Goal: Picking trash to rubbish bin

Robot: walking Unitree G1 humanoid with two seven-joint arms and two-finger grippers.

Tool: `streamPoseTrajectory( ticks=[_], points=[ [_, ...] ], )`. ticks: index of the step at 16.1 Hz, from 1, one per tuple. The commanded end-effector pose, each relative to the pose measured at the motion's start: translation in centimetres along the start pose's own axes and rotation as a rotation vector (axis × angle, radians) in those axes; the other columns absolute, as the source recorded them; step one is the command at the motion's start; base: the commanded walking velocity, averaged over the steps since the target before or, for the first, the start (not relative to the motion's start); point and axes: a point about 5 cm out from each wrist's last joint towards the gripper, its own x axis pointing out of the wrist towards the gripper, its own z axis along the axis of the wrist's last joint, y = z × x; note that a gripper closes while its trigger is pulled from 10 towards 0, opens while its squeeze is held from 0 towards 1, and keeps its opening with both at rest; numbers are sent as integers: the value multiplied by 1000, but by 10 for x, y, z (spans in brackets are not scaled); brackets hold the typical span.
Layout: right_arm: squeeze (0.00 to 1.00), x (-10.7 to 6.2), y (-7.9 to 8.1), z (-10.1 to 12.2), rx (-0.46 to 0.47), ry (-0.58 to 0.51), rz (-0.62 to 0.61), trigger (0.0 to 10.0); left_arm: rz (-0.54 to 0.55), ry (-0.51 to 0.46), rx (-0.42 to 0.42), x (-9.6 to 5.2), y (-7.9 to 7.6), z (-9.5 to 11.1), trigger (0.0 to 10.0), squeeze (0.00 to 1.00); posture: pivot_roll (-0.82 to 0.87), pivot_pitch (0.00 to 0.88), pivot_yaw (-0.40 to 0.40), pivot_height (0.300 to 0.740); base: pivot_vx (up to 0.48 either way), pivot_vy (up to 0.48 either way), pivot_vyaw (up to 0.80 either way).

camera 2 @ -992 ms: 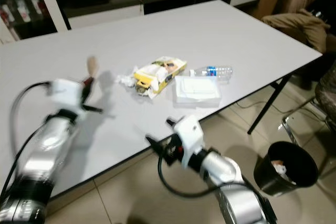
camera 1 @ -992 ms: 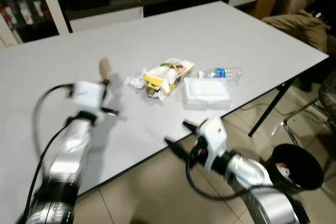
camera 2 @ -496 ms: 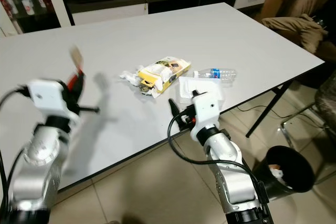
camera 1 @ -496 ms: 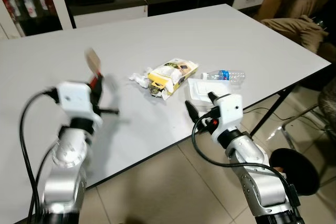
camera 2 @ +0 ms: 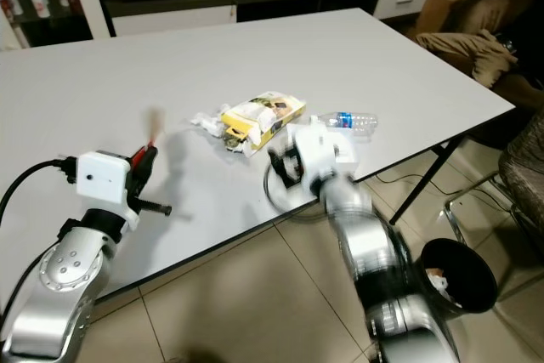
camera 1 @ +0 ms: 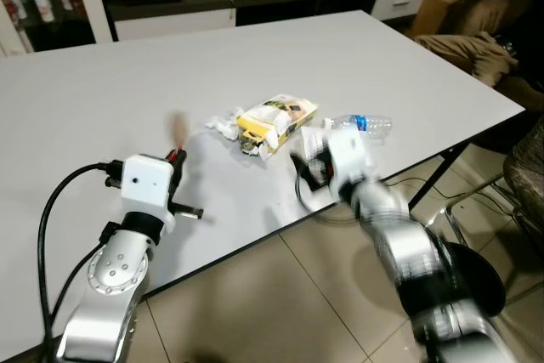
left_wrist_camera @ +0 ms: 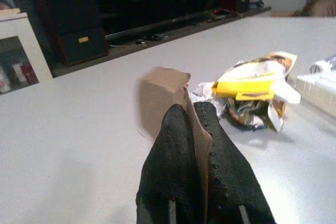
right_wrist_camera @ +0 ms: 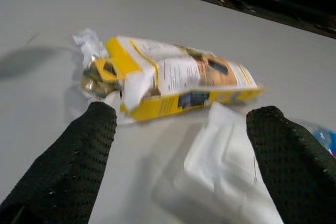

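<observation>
pinching a brown cardboard scrap point(left_wrist_camera: 164, 98) between its two closed fingers, the left claw point(left_wrist_camera: 193, 109) hangs above the white surface point(camera 1: 102, 82), and its wrist view shows this grip sharply while the eye views give only a blurred brown spot. the right claw point(right_wrist_camera: 181, 124) is spread wide and empty over the white plastic container point(right_wrist_camera: 231, 182), with the yellow wrapper point(camera 1: 274, 119) just beyond. the eye views also show a water bottle point(camera 1: 367, 122) beside the container and the black rubbish bin point(camera 2: 459, 275) on the floor.
</observation>
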Motion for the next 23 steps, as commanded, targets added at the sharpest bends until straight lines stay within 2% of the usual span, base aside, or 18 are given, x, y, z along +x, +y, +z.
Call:
streamPoseTrajectory(
  ticks=[1, 3, 6, 14, 15, 16, 17, 18, 23],
  points=[
    [1000, 1, -5, -11, 10, 51, 11, 10000, -12, 11, 16, -2, 0, 2, 10000, 0, 19, 0, -120, 740, 0, 0, 0],
    [1000, 21, -8, -9, 21, 106, 31, 10000, -19, 27, 62, -7, 7, 6, 10000, 0, 36, 10, -118, 740, 0, 0, 0],
    [1000, 30, -9, -5, 41, 159, 60, 10000, -10, 52, 88, -14, 14, 10, 10000, 0, 59, 34, -127, 740, 0, 0, 0],
    [1000, 30, -4, -23, 95, 237, 32, 10000, -6, 83, 123, -20, 20, 11, 10000, 0, 91, 38, -126, 740, 0, 0, 0],
    [969, 30, -3, -23, 108, 235, 31, 10000, -11, 83, 132, -19, 20, 12, 10000, 0, 91, 38, -126, 740, 0, 0, 0],
    [780, 30, -2, -24, 124, 236, 34, 10000, -14, 84, 137, -20, 21, 12, 10000, 0, 99, 41, -124, 740, 0, 0, 0],
    [518, 30, -1, -25, 123, 244, 36, 10000, -24, 88, 149, -20, 21, 12, 10000, 0, 107, 46, -123, 740, 0, 0, 0],
    [0, 29, -2, -27, 138, 250, 30, 10000, -27, 91, 155, -21, 21, 12, 10000, 0, 107, 46, -123, 740, 0, 0, 0],
    [0, 28, -3, -31, 175, 264, 28, 10000, -33, 99, 175, -23, 24, 13, 10000, 0, 122, 43, -124, 740, 0, 0, 0]
  ],
)
